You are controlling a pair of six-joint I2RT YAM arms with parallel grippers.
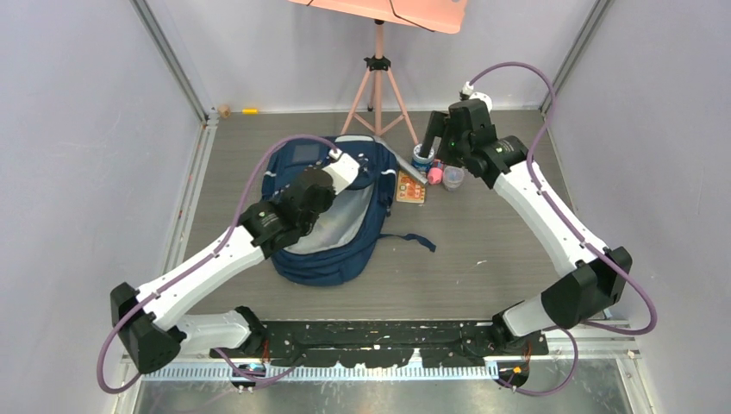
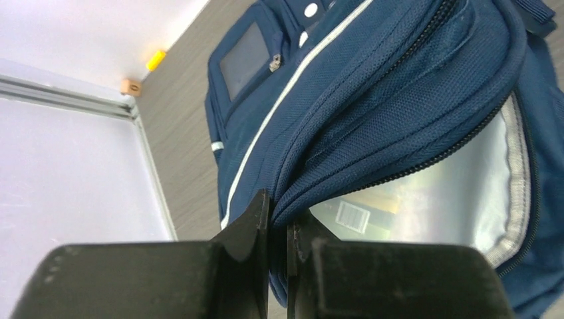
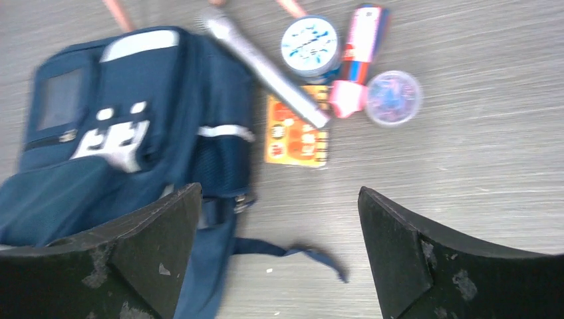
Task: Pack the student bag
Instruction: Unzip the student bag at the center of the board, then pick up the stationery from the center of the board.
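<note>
The student bag (image 1: 332, 263), navy blue with thin white stripes, lies on the tabletop (image 1: 491, 259) a little to the left of the middle. Its front pocket points toward 12 o'clock and its main opening is held apart, so that the light grey lining (image 2: 439, 173) shows inside. The left claw (image 2: 278, 219) is closed on the upper edge of this opening: its two fingers stand almost together, and the folded blue fabric with the zipper is pinched between them. One dark strap (image 3: 286, 251) runs out from the bag over the tabletop toward 3 o'clock. At about 2 o'clock from the bag a small group of things lies close together. An orange card (image 3: 296, 136) is just beside the bag, and a silver rod-shaped thing (image 3: 266, 66) lies across the far corner of the card. There is also a round tin with a blue and white lid (image 3: 309, 45), a pink and blue thing (image 3: 356, 63) that is too blurred to name, and a clear round container (image 3: 394, 98) at the right end. The right claw (image 3: 279, 189) hangs above the tabletop near this group, its jaws spread wide and nothing between them. Farther toward 12 o'clock a tripod (image 1: 377, 82) stands at the back edge of the tabletop.
</note>
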